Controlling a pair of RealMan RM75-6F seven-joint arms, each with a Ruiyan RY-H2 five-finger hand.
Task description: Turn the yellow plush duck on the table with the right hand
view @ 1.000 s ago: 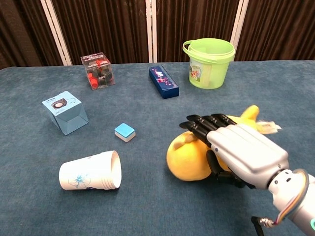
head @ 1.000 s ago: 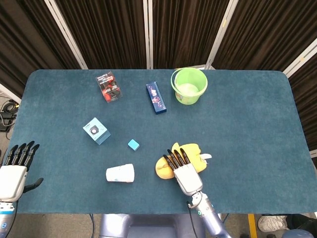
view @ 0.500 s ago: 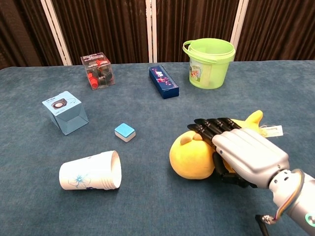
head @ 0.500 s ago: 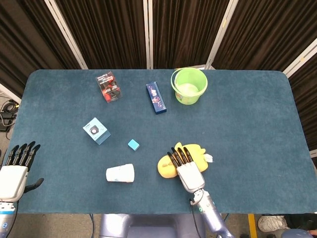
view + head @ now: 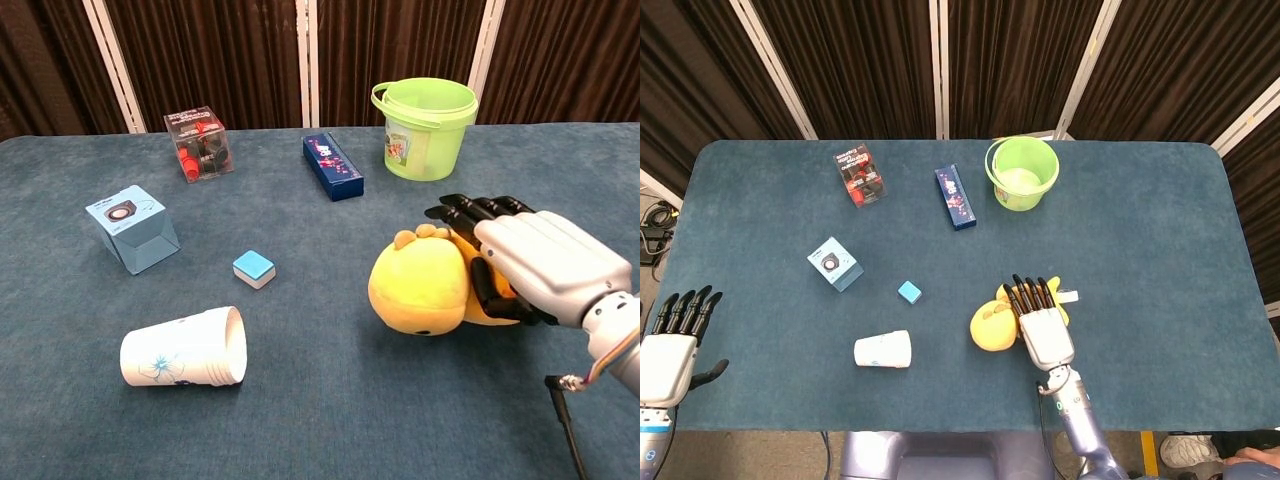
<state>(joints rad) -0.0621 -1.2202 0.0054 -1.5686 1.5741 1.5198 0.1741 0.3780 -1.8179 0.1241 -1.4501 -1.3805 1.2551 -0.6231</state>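
Right hand on the yellow plush duck, near the worktop's front edge.

Head view: the right hand (image 5: 1043,327) lies over the yellow plush duck (image 5: 992,325), hiding its right half; the fingers (image 5: 1031,293) are laid together across it. The duck sits right of the paper cup (image 5: 883,350). The left hand (image 5: 670,345), far left of the duck, holds nothing, fingers apart, wrist cut off.
Chest view: the right hand (image 5: 535,264) grips the duck (image 5: 420,289), thumb underneath; the duck's rear is hidden. The left hand is out of frame.

Duck (image 5: 420,290) and right hand (image 5: 540,268) now farther right, duck rotated
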